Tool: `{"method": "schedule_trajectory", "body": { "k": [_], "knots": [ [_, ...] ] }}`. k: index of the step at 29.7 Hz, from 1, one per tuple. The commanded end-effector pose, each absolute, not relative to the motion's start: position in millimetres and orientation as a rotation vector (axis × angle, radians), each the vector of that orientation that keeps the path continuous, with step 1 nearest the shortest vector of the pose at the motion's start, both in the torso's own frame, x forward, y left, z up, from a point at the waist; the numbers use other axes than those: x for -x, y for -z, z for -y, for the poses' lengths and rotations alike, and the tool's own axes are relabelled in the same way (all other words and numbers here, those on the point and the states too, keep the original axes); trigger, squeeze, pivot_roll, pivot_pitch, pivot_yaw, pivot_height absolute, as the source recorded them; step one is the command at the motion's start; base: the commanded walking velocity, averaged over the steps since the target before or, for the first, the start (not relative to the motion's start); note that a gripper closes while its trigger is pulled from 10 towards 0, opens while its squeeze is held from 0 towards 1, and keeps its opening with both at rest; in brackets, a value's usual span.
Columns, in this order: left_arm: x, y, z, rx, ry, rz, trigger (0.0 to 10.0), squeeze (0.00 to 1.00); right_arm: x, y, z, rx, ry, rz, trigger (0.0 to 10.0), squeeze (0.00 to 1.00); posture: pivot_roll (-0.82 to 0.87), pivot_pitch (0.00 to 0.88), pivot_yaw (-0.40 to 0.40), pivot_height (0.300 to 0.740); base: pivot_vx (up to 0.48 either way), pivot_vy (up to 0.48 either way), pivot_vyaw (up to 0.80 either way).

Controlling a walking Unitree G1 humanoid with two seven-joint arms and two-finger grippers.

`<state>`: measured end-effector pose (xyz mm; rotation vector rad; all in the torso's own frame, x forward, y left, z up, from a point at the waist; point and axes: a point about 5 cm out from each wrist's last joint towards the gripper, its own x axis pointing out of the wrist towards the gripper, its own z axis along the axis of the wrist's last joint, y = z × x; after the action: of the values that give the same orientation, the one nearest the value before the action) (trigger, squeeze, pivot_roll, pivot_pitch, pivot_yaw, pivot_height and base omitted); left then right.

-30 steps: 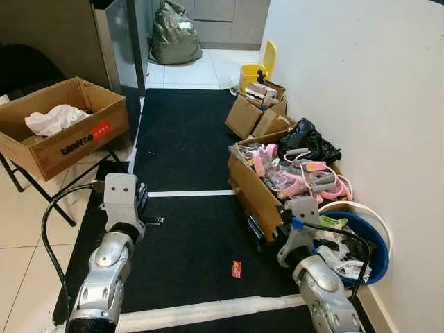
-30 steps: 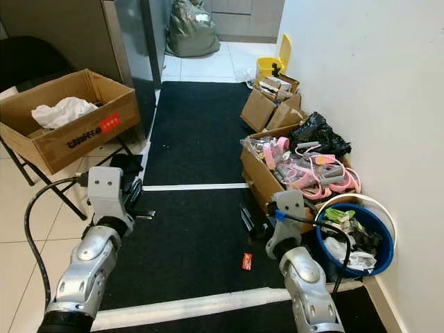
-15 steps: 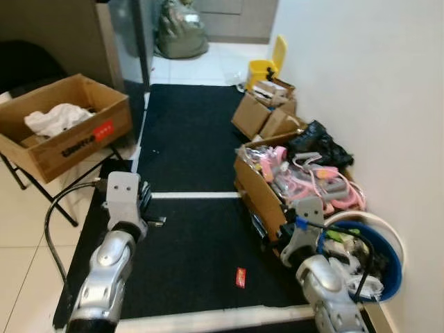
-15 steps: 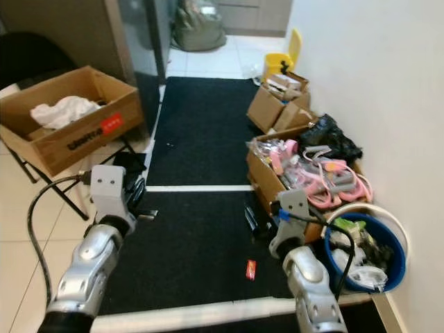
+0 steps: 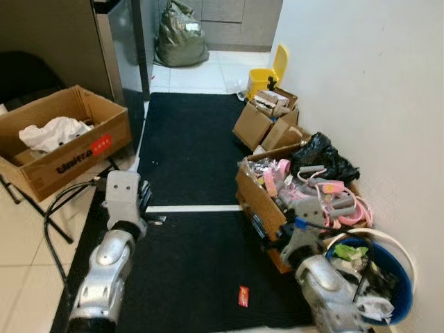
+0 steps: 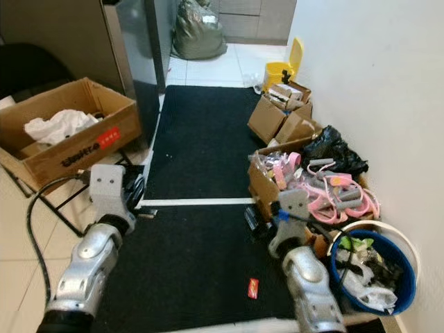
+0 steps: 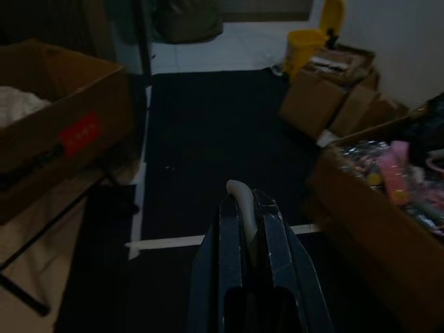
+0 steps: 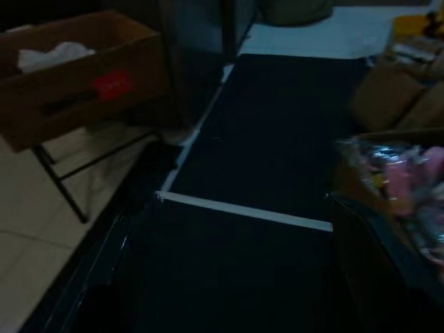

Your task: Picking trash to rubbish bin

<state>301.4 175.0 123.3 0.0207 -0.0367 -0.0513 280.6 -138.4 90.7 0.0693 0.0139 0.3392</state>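
**A:** How far along was the clean-up at that point?

**B:** Partly, by my reckoning; the blue bin by the wall already held a heap of rubbish, green and white scraps among it; yet a small red wrapper lay on the black mat, near the robot's feet and a little to the left of the bin.

**A:** And the arms?

**B:** The left gripper was raised over the mat's left side, its two black fingers pressed together on a small pale piece that stuck out past the tips; what it was, I could not say; it looked like trash awaiting the bin. The right gripper hung low beside the box of pink items; whether its fingers were apart or together, I cannot tell; its wrist picture was too dark.

**A:** So what remained?

**B:** As I judged it: carry the pale piece across to the bin and drop it; then fetch the red wrapper; the cardboard box on the stand with white crumpled stuff inside might also want sorting, though that is a guess.
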Motion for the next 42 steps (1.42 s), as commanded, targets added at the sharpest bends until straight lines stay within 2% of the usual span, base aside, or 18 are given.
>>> {"method": "schedule_trajectory", "body": {
  "k": [1, 42],
  "knots": [
    [-300.5, -121.2, -172.4, -0.026, 0.063, 0.023, 10.0, 0.00, -279.7, -88.3, 146.6, -0.052, -0.316, -0.025, 10.0, 0.00, -0.02, 0.102, -0.038, 0.740, 0.262, 0.000, 0.00],
    [-300.4, -120.5, -171.2, -0.025, 0.070, 0.023, 10.0, 0.00, -281.4, -88.8, 146.5, -0.040, -0.324, -0.018, 10.0, 0.00, -0.02, 0.080, -0.043, 0.740, 0.262, 0.000, 0.00]
  ]
}}
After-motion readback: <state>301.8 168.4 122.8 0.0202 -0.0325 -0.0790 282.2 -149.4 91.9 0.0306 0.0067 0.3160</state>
